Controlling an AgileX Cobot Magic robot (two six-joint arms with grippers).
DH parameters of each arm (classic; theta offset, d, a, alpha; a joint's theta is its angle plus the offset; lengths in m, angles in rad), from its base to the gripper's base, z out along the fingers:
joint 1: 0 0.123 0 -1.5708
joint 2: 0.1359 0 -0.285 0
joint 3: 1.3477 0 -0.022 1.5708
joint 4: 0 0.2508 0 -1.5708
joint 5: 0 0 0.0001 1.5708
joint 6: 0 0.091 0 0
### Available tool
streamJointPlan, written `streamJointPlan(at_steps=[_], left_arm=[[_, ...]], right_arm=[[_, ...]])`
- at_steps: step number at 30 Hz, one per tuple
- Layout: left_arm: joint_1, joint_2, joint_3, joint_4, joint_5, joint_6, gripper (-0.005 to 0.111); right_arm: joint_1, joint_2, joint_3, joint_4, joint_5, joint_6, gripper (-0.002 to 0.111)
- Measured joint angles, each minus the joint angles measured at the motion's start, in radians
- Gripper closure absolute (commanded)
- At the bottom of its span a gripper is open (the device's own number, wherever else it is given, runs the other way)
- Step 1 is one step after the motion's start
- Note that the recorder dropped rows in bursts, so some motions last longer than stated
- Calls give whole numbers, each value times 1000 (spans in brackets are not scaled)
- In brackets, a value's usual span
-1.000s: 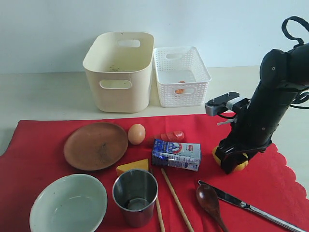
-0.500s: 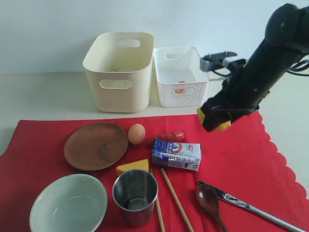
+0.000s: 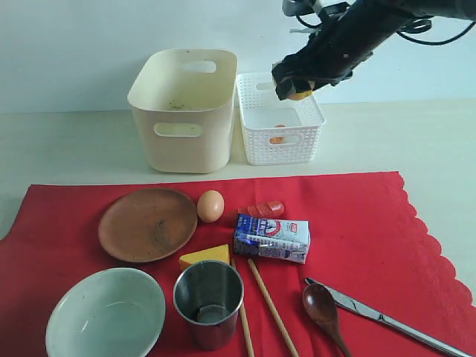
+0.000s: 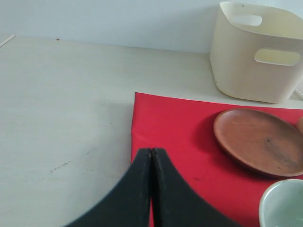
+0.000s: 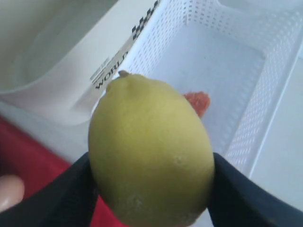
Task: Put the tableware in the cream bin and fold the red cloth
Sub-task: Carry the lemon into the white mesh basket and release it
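- The right gripper [image 3: 296, 88] hung above the white lattice plastic basket [image 3: 281, 152], its black fingers [image 5: 57, 201] clasped around an oval yellow lemon [image 5: 151, 151] from both sides.
- The left gripper [image 4: 151, 163] had its dark fingers pressed tightly together with nothing between them, over the edge of the cloth where it met the pale table [image 4: 61, 109].
- The tall cream plastic bin [image 3: 182, 152] stood on the table just left of the basket, behind the cloth.
- The large bright red cloth [image 3: 357, 223] lay spread flat, its scalloped edge on the right.
- On the cloth sat the round brown wooden plate [image 3: 147, 223], with the pale green-white bowl [image 3: 104, 312] in front of it and the steel cup [image 3: 208, 301] beside the bowl.
- Two wooden chopsticks [image 3: 271, 309], a dark wooden spoon [image 3: 321, 305] and a silver metal knife [image 3: 387, 318] lay to the cup's right.
- A brown egg [image 3: 210, 206], a yellow cheese wedge [image 3: 204, 256] and a blue-and-white milk carton [image 3: 271, 236] lay among them.
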Motion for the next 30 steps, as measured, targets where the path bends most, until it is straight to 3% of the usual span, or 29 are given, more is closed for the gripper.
streamJointPlan(at_steps=[8,14,19,26,30], left_arm=[[0,0,0,0,0,0,107],[0,0,0,0,0,0,107],[0,0,0,0,0,0,107],[0,0,0,0,0,0,107],[0,0,0,0,0,0,107]], right_arm=[[0,379,-459,0,0,5,108],[0,489,-556,-4,-2,-2,106],[0,532,-567,-6,0,-33,85],[0,535,-574,-8,-2,-41,42],[0,535,-606,-8,16,-41,35]])
